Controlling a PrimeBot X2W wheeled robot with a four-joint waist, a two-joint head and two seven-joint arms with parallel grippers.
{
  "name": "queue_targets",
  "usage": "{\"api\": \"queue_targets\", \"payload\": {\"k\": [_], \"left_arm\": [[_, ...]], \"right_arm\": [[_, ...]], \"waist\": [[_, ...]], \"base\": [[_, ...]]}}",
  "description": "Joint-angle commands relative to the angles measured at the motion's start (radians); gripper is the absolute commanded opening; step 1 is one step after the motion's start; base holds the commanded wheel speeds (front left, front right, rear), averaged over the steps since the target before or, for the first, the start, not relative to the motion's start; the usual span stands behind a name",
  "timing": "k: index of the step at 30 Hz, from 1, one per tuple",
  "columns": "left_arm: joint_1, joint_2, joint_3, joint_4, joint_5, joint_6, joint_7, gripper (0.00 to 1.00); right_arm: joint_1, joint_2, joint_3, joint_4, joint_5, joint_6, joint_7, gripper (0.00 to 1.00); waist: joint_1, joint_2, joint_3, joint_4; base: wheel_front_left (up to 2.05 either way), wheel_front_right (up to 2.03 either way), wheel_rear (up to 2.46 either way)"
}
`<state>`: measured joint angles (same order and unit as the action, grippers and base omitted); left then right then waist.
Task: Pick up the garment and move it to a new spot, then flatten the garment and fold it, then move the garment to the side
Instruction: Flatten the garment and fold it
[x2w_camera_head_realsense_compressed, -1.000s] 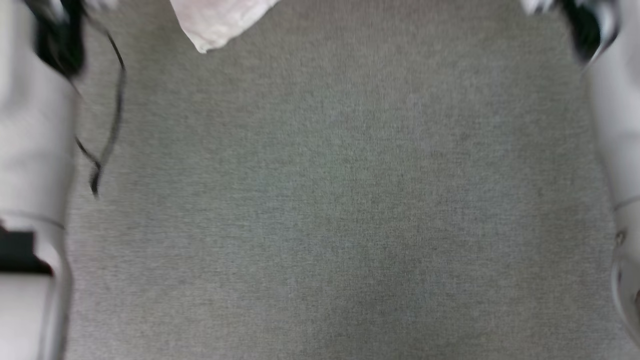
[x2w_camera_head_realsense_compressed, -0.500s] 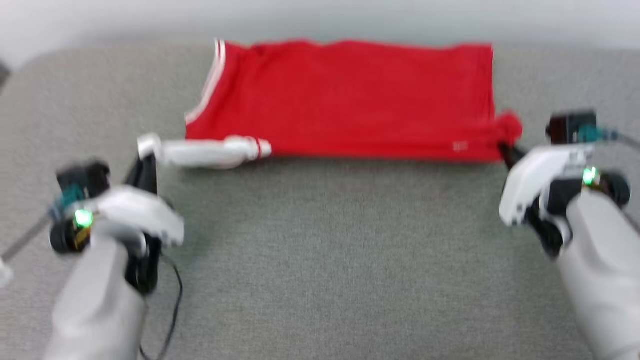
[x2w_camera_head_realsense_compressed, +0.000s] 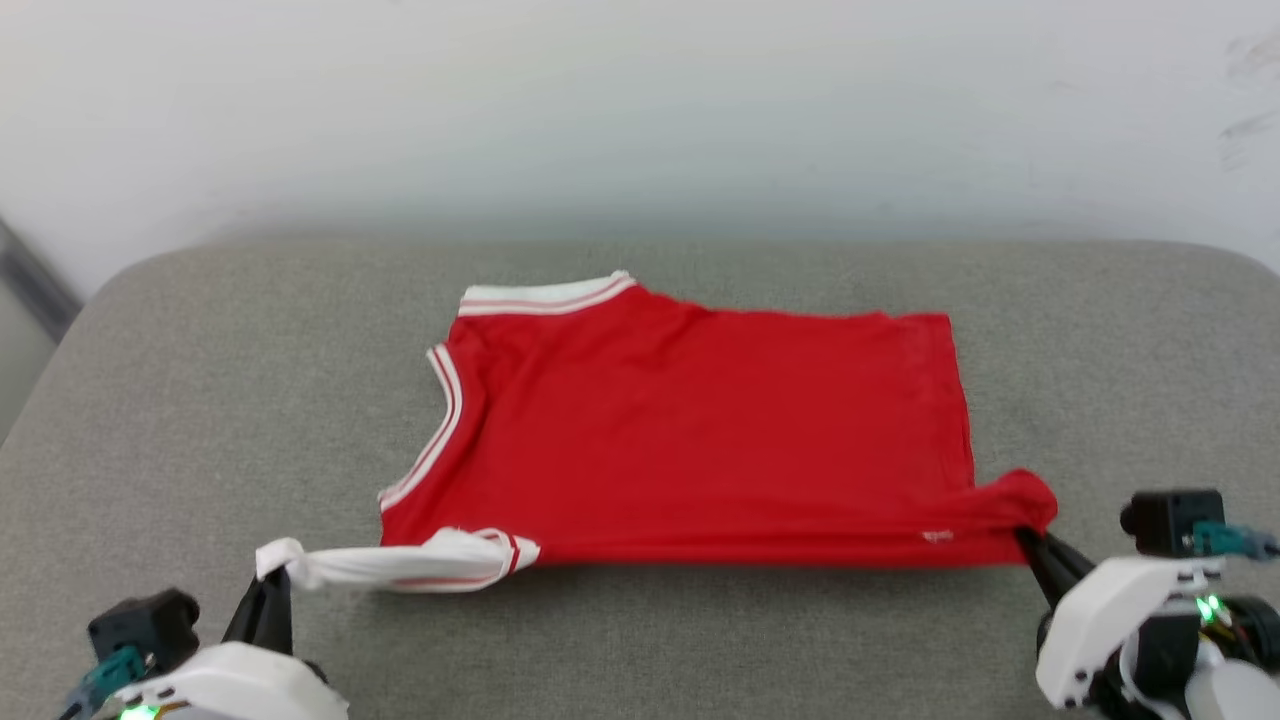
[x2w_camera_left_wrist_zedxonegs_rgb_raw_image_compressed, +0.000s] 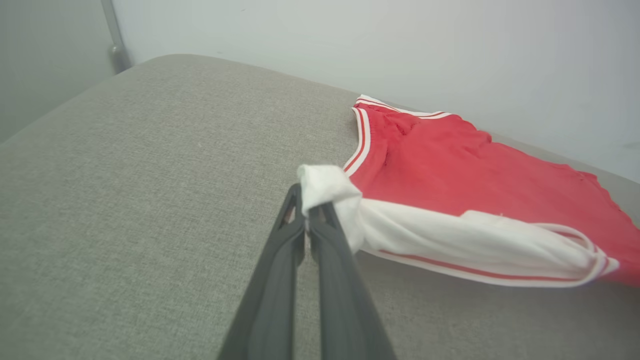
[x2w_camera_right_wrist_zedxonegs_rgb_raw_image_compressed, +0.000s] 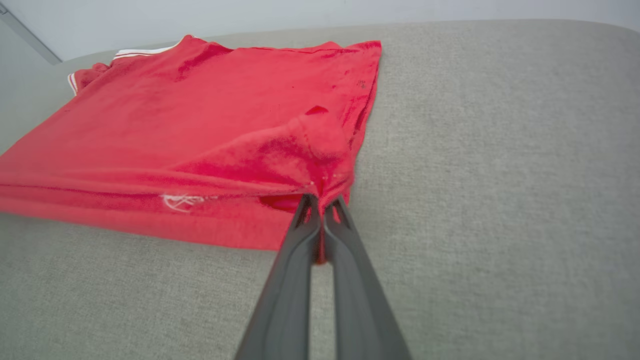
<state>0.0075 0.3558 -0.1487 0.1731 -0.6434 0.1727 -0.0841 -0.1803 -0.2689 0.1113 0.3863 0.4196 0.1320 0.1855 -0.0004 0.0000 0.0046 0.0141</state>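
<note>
The garment (x2w_camera_head_realsense_compressed: 700, 430) lies mid-way across the cushion (x2w_camera_head_realsense_compressed: 200, 380), left hand (x2w_camera_head_realsense_compressed: 272, 585) clamped on its sleeve (x2w_camera_head_realsense_compressed: 400, 562), right hand (x2w_camera_head_realsense_compressed: 1032, 548) on its hem corner (x2w_camera_head_realsense_compressed: 1015, 500) (both taut), so folding seems underway; next, draw both evenly toward the near side, lower the cloth and let go.

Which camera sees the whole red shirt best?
The head view: the shirt lies whole on the grey cushion. The left wrist view shows its white sleeve close; the right wrist view its red bottom corner.

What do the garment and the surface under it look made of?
The garment: thin, soft knit fabric, matte red; it bunches and stretches where pinched. The grey surface: woven upholstery-like cloth, probably padded, given its heathered texture and rounded edge.
</note>
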Motion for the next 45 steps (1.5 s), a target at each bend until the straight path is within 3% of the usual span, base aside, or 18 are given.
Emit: {"api": "queue_targets", "payload": {"k": [1, 9, 15, 21, 34, 36, 40, 41, 42, 43, 44, 45], "left_arm": [[0.05, 0.02, 0.019, -0.06, 0.003, 0.036, 0.017, 0.0], [0.226, 0.062, 0.025, -0.374, 0.014, 0.154, 0.157, 0.0], [0.204, 0.079, 0.007, -0.452, 0.029, 0.164, 0.195, 0.0], [0.066, 0.057, -0.044, -0.352, 0.017, 0.097, 0.192, 0.0], [-0.262, -0.004, -0.106, 0.08, -0.005, -0.074, 0.114, 0.0], [-0.294, -0.011, -0.119, 0.149, -0.012, -0.094, 0.127, 0.0], [-0.35, -0.023, -0.135, 0.254, -0.024, -0.132, 0.142, 0.0], [-0.359, -0.026, -0.141, 0.281, -0.027, -0.142, 0.147, 0.0], [-0.367, -0.028, -0.145, 0.303, -0.03, -0.152, 0.151, 0.0], [-0.376, -0.031, -0.149, 0.323, -0.033, -0.161, 0.153, 0.0], [-0.401, -0.041, -0.152, 0.373, -0.038, -0.18, 0.141, 1.0], [-0.405, -0.043, -0.154, 0.387, -0.039, -0.184, 0.137, 1.0]], "right_arm": [[0.057, 0.002, -0.028, -0.054, -0.016, -0.002, 0.022, 0.0], [0.277, 0.066, -0.133, -0.325, -0.074, -0.002, 0.181, 0.0], [0.299, 0.103, -0.171, -0.394, -0.093, -0.002, 0.24, 0.0], [0.225, 0.117, -0.174, -0.344, -0.115, -0.002, 0.294, 0.0], [0.007, 0.088, -0.074, -0.157, -0.122, -0.002, 0.288, 0.0], [-0.026, 0.08, -0.056, -0.125, -0.122, -0.002, 0.269, 0.08], [-0.085, 0.073, -0.022, -0.047, -0.109, -0.002, 0.227, 0.11], [-0.097, 0.071, -0.013, -0.024, -0.107, -0.002, 0.215, 0.16], [-0.108, 0.071, -0.005, -0.003, -0.105, -0.002, 0.2, 0.34], [-0.12, 0.071, 0.002, 0.018, -0.105, -0.002, 0.186, 0.62], [-0.142, 0.069, 0.021, 0.068, -0.093, -0.002, 0.142, 1.0], [-0.146, 0.066, 0.027, 0.078, -0.09, -0.002, 0.121, 1.0]], "waist": [[0.0004, 0.0, -0.02, -0.003], [0.0004, 0.0, -0.033, 0.003], [0.0004, 0.0, -0.027, 0.003], [0.0004, 0.0, 0.023, -0.002], [0.0004, 0.0, 0.14, -0.031], [0.0004, 0.0, 0.147, -0.034], [0.0004, 0.0, 0.168, -0.046], [0.0004, 0.0, 0.17, -0.047], [0.0004, 0.0, 0.172, -0.048], [0.0004, 0.0, 0.175, -0.049], [0.0004, 0.0, 0.175, -0.047], [0.0004, 0.0, 0.173, -0.045]], "base": [[0.0, 0.0, 0.0], [0.0, 0.0, 0.0], [0.0, 0.0, 0.0], [0.0, 0.0, 0.0], [0.0, 0.0, 0.0], [0.0, 0.0, 0.0], [0.0, 0.0, 0.0], [0.0, 0.0, 0.0], [0.0, 0.0, 0.0], [0.0, 0.0, 0.0], [0.0, 0.0, 0.0], [0.0, 0.0, 0.0]]}}
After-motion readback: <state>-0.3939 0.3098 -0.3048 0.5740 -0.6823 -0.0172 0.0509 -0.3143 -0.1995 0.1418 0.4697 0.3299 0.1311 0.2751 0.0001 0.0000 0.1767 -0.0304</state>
